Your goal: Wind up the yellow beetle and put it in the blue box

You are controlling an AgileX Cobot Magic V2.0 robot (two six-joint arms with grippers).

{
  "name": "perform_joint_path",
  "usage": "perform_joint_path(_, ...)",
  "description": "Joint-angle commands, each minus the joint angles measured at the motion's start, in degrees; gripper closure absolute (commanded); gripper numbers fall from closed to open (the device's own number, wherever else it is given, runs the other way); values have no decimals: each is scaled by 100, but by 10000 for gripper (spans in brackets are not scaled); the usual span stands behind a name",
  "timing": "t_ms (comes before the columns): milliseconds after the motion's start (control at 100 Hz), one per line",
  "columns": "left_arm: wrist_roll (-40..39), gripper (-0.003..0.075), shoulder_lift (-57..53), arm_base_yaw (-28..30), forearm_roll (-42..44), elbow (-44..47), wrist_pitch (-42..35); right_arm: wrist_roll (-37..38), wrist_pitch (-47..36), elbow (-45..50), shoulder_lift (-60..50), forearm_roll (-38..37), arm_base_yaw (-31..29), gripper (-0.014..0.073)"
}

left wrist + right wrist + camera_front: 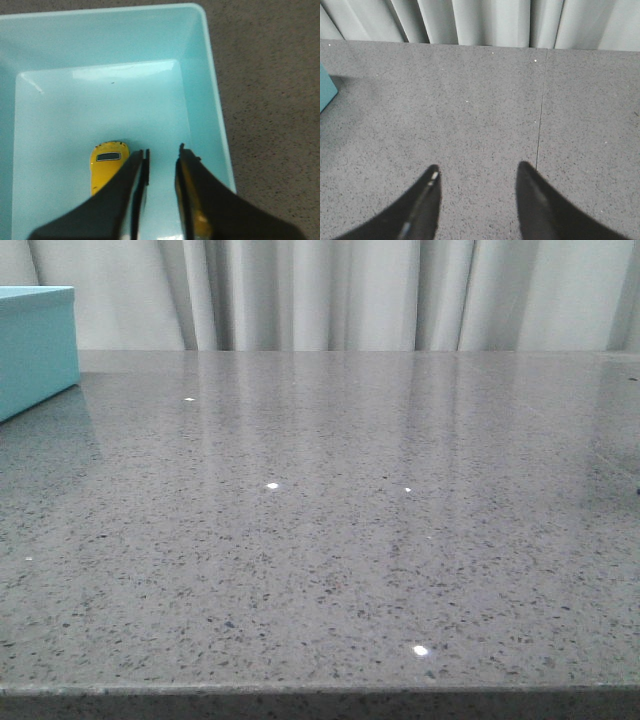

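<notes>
both grippers [162, 160] [477, 175] parted — empty

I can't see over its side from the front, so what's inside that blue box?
A yellow beetle lies on the floor of the box. The left pincer hides its rear and some of the floor.

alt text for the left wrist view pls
A yellow toy car sits on the floor of an open blue box, seen from above. The left gripper hangs over the box beside the car, jaws apart and holding nothing; grey table alongside.
</notes>
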Motion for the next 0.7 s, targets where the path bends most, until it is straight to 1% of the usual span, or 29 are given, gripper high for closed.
perform_joint_path(0, 42, 741, -521, -7, -340, -176, -70, -58, -580, 137, -286, -144, 4, 384)
perform_joint_path(80, 59, 739, -729, -7, -518, -150, -64, -58, -676, 414, -444, -144, 4, 503)
perform_joint_path(150, 108, 739, -908, -7, -697, -90, -64, -58, -760, 637, -629, -144, 4, 584)
perform_joint_path(220, 316, 739, -1105, -7, -954, 64, -100, -58, -854, 870, -834, -153, 4, 644)
perform_joint_path(290, 436, 739, -1320, -7, -1145, 279, -206, -58, -950, 1100, -1047, -157, 4, 686)
perform_joint_path(360, 524, 739, -1563, -7, -1265, 566, -366, -58, -1056, 1323, -1262, -177, 4, 708)
perform_joint_path(500, 674, 739, -2129, -7, -1321, 1319, -844, -58, -1213, 1713, -1668, -277, 4, 711)
perform_joint_path(610, 789, 739, -2676, -7, -1370, 2074, -1398, -58, -1328, 1942, -1953, -363, 4, 711)
perform_joint_path(690, 879, 739, -3077, -126, -1368, 2656, -1926, -58, -1367, 2017, -2102, -409, 4, 711)
